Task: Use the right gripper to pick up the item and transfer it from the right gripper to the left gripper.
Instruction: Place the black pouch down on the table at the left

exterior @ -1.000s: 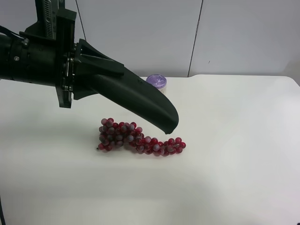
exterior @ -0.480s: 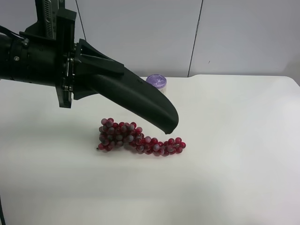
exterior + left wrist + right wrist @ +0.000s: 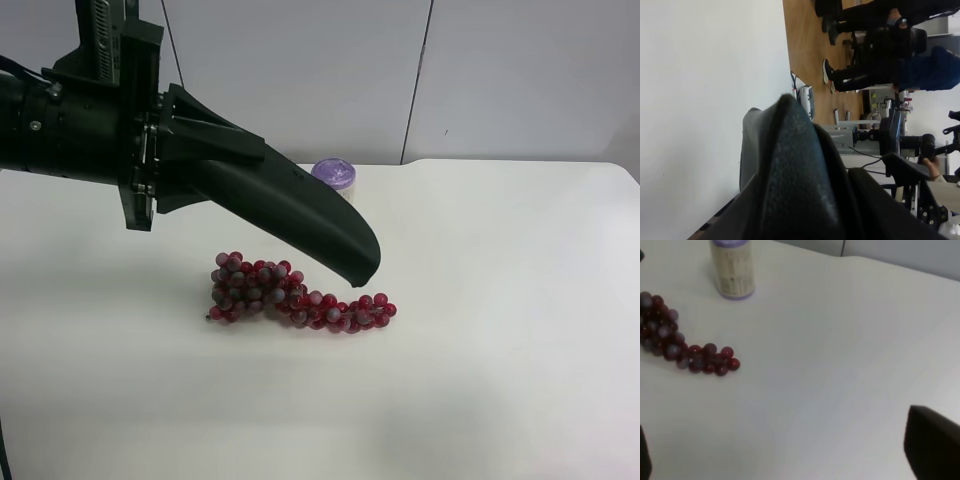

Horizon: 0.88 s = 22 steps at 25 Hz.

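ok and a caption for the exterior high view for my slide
Left gripper holds the dark green pouch aloft over the grape bunch on the white table, purple-lidded can behind.

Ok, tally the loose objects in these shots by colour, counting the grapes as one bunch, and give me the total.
Dark green: 1, the pouch, held in the air
Red-purple: 1, the grape bunch
Cream with a purple lid: 1, the can
Total: 3
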Each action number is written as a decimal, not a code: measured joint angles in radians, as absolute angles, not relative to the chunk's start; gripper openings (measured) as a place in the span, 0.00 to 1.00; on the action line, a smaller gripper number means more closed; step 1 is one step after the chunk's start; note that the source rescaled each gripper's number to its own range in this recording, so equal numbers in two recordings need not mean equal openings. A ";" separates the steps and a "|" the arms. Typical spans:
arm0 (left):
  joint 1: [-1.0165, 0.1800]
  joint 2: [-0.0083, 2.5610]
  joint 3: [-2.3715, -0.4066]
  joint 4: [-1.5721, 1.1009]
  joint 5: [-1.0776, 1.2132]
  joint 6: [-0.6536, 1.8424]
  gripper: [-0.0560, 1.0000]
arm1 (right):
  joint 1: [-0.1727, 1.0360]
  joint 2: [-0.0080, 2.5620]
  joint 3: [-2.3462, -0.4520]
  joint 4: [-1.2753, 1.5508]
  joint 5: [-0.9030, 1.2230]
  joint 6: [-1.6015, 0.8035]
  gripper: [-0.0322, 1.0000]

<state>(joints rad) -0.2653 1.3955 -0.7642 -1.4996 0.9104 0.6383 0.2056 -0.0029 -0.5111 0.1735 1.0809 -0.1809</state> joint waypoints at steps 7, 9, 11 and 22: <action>-0.195 1.396 -0.764 -1.518 0.919 0.639 0.05 | 0.204 -0.003 -0.511 0.173 1.081 -0.181 1.00; -0.129 1.396 -0.764 -1.535 0.929 0.654 0.05 | 0.204 -0.003 -0.511 0.173 1.081 -0.181 1.00; -0.041 1.396 -0.764 -1.552 0.941 0.675 0.05 | 0.204 -0.003 -0.511 0.173 1.081 -0.181 1.00; 0.433 1.417 -0.764 -1.564 0.912 0.786 0.05 | 0.204 -0.003 -0.511 0.173 1.081 -0.181 1.00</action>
